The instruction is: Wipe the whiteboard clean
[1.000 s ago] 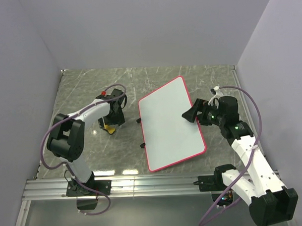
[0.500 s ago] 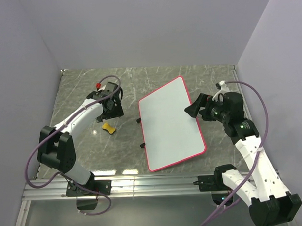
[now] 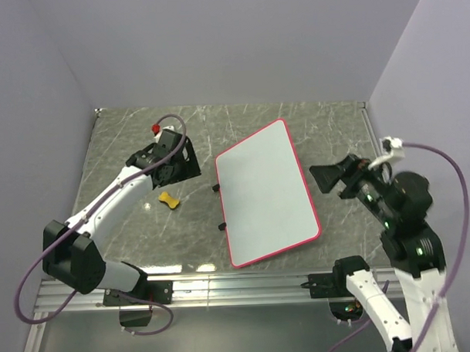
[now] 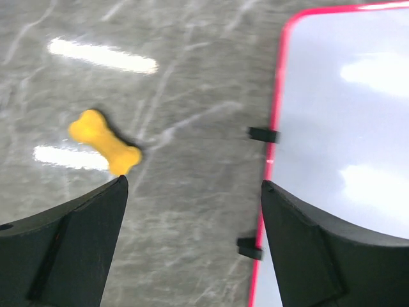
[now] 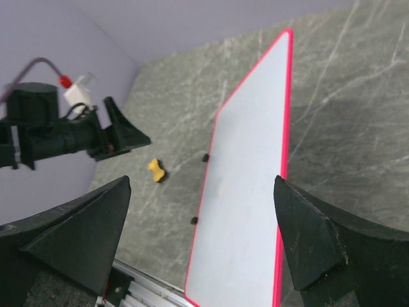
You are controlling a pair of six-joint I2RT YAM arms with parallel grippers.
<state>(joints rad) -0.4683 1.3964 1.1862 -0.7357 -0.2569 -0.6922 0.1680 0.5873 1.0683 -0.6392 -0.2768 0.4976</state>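
Marble table (image 3: 144,225); left end effector (image 4: 192,185), right end effector (image 5: 202,181) agape, empty, now withdrawn.

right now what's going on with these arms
Two robot arms flank a whiteboard lying on the table; I can make out no marks on it. A yellow eraser lies loose on the table left of the board. The left arm hangs near it, jaws open and empty. The right arm is off the board's right edge, jaws open too.

robot lab cell: plain lilac walls (image 3: 215,45), marbled tabletop (image 3: 183,239), aluminium mounting rail (image 3: 239,288)
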